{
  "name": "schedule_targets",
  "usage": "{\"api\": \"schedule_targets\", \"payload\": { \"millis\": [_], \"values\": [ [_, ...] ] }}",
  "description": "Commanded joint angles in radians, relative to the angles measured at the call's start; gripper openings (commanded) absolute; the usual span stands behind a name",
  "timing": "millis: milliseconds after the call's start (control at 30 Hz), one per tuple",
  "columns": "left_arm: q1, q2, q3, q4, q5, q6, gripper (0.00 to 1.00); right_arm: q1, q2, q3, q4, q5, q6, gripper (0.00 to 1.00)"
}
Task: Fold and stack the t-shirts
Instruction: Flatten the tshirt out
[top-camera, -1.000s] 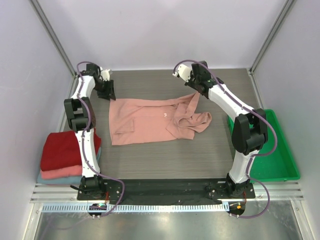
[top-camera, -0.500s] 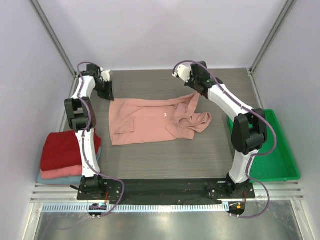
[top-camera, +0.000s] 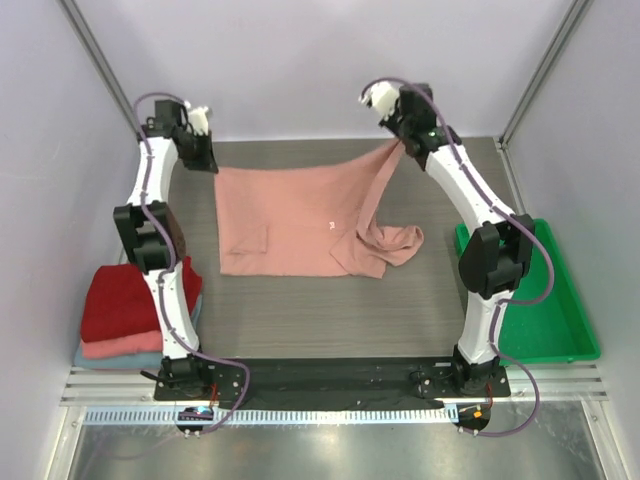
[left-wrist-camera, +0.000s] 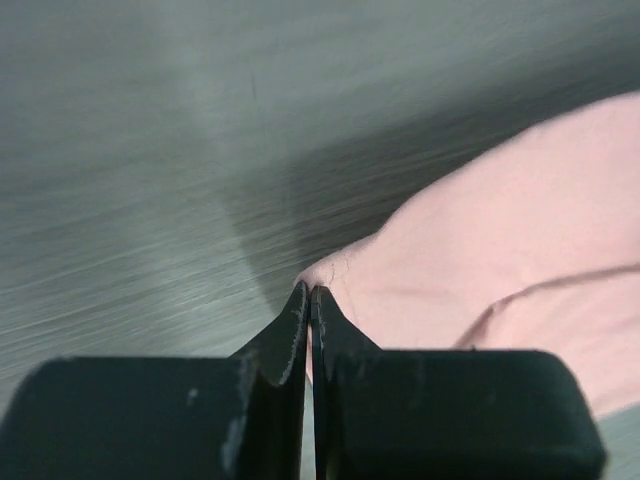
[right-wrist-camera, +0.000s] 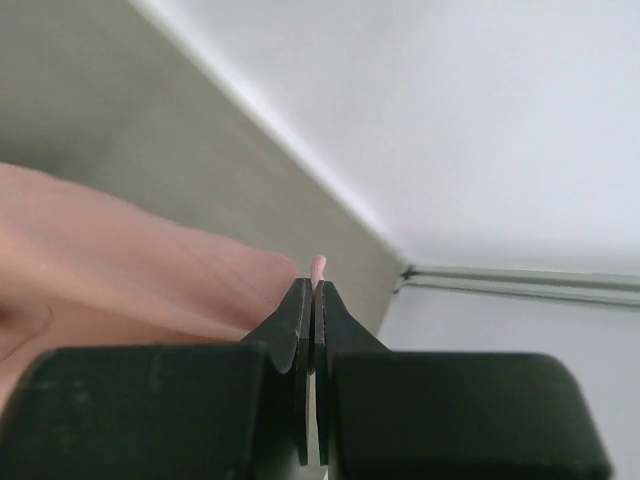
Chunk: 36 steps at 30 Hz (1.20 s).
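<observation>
A dusty-pink t-shirt hangs by its far edge above the grey table, its near part still lying there with a bunched fold at the right. My left gripper is shut on the shirt's far-left corner. High at the back right, my right gripper is shut on the far-right corner, and a sliver of pink cloth pokes out between its jaws. A stack of folded t-shirts, dark red over salmon-pink over light blue, lies at the near left.
A green plastic tray stands at the right edge of the table. White walls with metal corner posts close in the back and sides. Both arm bases sit on a black plate at the near edge.
The left gripper has closed on the shirt's far-left corner. Both grippers have risen and moved back, lifting and stretching the shirt's far edge between them.
</observation>
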Motion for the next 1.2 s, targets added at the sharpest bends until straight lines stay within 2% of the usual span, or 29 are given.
{"api": "schedule_targets", "payload": {
  "millis": [0, 300, 767, 900, 1167],
  "values": [
    [0.008, -0.256, 0.118, 0.059, 0.042, -0.032, 0.00, -0.038, -0.038, 0.212, 0.019, 0.000, 0.067, 0.01],
    [0.008, -0.523, 0.123, 0.107, 0.057, -0.069, 0.00, -0.039, -0.169, 0.309, 0.027, -0.048, 0.091, 0.01],
    [0.008, -0.793, 0.095, 0.125, 0.013, -0.056, 0.00, -0.038, -0.480, 0.299, 0.091, -0.123, 0.032, 0.01],
    [0.008, -0.864, 0.091, 0.128, 0.005, -0.058, 0.00, -0.038, -0.573, 0.310, 0.078, -0.198, -0.011, 0.01],
    [0.015, -1.004, 0.092, 0.139, -0.019, -0.062, 0.00, -0.036, -0.686, 0.442, 0.036, -0.267, -0.060, 0.01]
  ]
}}
